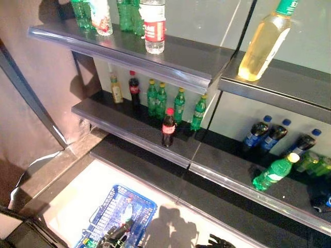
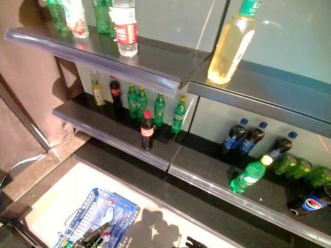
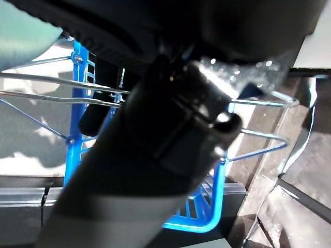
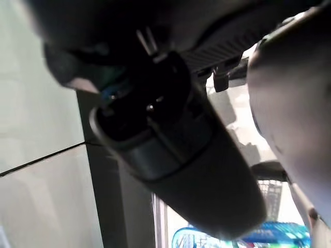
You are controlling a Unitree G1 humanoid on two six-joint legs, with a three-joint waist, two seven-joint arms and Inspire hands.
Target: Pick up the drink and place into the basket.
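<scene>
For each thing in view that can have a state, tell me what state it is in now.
Blue basket: on the floor, with the left hand over it.
Cola bottle: upright at the middle shelf's front edge, capped.
Yellow drink bottle: upright on the top shelf.
Green bottle: upright on the lower shelf.
Right hand: low, fingers fully spread.

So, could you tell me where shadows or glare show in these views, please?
Left eye view: a dark shadow falls on the pale floor beside the blue basket; glare streaks the upper shelf edge. Left wrist view: the left hand is a dark blurred bulk against bright floor. Right wrist view: likewise dark, blurred.
</scene>
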